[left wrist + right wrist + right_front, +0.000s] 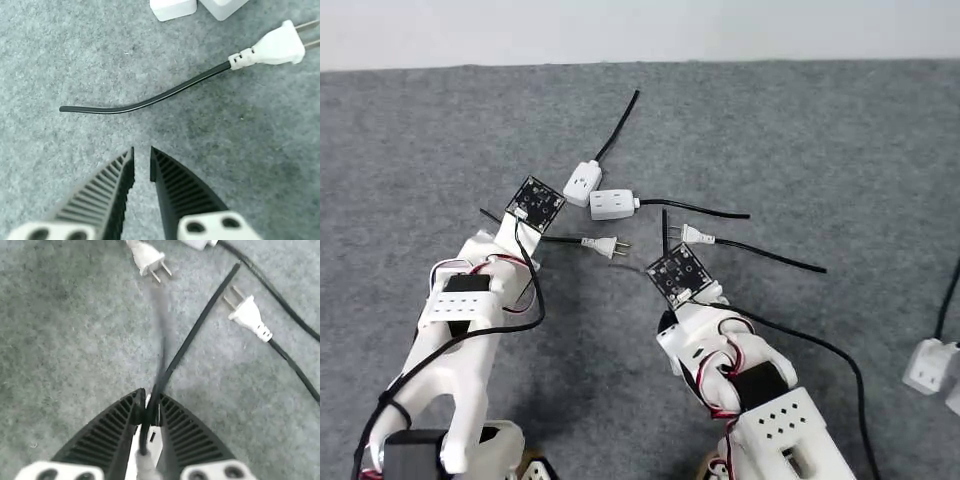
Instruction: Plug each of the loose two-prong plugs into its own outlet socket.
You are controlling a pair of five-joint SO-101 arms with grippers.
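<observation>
Two outlet sockets [172,6] cropped at the frame edge, plug [277,47] prongs clipped, cord [163,365] blurred near right claw [151,394]

Grey fabric covering under a pale wall.
The covering [840,140] is a mottled grey, short-napped fabric lying flat over the work surface and running out of the high view at both sides and at the near edge. Close up, its fibres look matted, flecked lighter and darker. Along its far edge stands 1 plain off-white wall [640,30], meeting it in a straight line.
</observation>
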